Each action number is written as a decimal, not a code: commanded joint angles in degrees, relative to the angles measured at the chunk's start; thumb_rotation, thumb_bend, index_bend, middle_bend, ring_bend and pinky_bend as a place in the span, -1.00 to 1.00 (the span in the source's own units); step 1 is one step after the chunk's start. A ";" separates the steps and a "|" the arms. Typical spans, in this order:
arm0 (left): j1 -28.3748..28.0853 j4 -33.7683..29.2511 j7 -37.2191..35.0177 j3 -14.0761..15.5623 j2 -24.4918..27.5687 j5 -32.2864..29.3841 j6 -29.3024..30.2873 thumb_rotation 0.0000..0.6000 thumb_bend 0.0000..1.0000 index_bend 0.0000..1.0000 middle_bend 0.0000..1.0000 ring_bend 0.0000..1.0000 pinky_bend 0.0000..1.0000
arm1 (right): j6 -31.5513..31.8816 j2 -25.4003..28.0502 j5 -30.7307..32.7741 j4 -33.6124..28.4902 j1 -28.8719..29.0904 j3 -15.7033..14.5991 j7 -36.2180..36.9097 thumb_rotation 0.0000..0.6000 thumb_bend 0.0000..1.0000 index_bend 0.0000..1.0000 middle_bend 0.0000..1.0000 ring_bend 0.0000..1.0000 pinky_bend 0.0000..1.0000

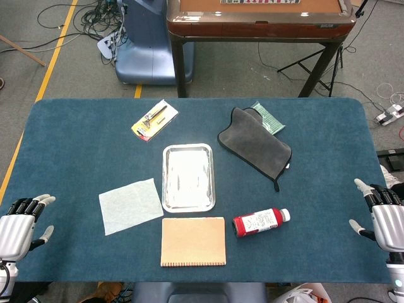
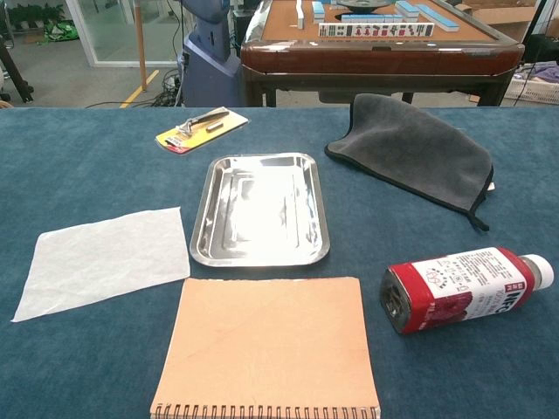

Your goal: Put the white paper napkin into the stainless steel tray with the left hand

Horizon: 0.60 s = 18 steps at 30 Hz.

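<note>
On the table's left edge: the left hand [image 1: 20, 227], silver with dark fingers, hangs at the near-left corner of the blue felt table [image 1: 76, 139], fingers apart and holding nothing; it shows in the head view only.
Napkin: the thin white square paper napkin [image 2: 105, 257] lies flat on the felt, just left of the tray and apart from the left hand. Nothing touches it.
Packet: a yellow-backed card packet [image 2: 199, 129] with a small metal tool on it sits behind the tray, towards the far edge.
Tray: the shiny rectangular stainless steel tray [image 2: 203, 218] stands mid-table with nothing in it; its left rim is just beside the napkin's right edge.
Notebook: a tan spiral-bound notebook [image 2: 271, 345] lies closed in front of the tray, near its front rim.
Cloth: a dark grey folded microfibre cloth [image 2: 410, 148] is spread right of the tray, with a green-patterned item [image 1: 270, 118] partly under it at the far side.
Bottle: a red-labelled plastic bottle with a white cap [image 2: 463, 286] lies on its side right of the notebook.
Right hand: the right hand [image 1: 382, 214] waits at the table's right edge, fingers spread, carrying nothing.
Progress: judged from this layout, nothing of the task is done yet. Left to do: reaching over to the napkin, picking it up off the felt, moving it right over the rim, and letting it go inside the tray.
</note>
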 commanded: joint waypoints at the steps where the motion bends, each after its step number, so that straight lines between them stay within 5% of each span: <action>1: -0.09 0.12 -0.14 0.04 -0.08 0.07 -0.11 1.00 -0.46 -0.49 -0.51 -0.55 -0.68 | 0.07 0.14 0.14 -0.12 -0.07 0.08 -0.08 1.00 -0.73 -0.73 -0.48 -0.68 -0.58; 18: -4.14 5.35 -7.80 1.22 -0.54 2.24 -6.73 1.00 -0.46 -0.37 -0.48 -0.52 -0.68 | 0.35 4.95 1.99 -4.47 0.54 2.36 -2.37 1.00 -0.73 -0.73 -0.48 -0.68 -0.58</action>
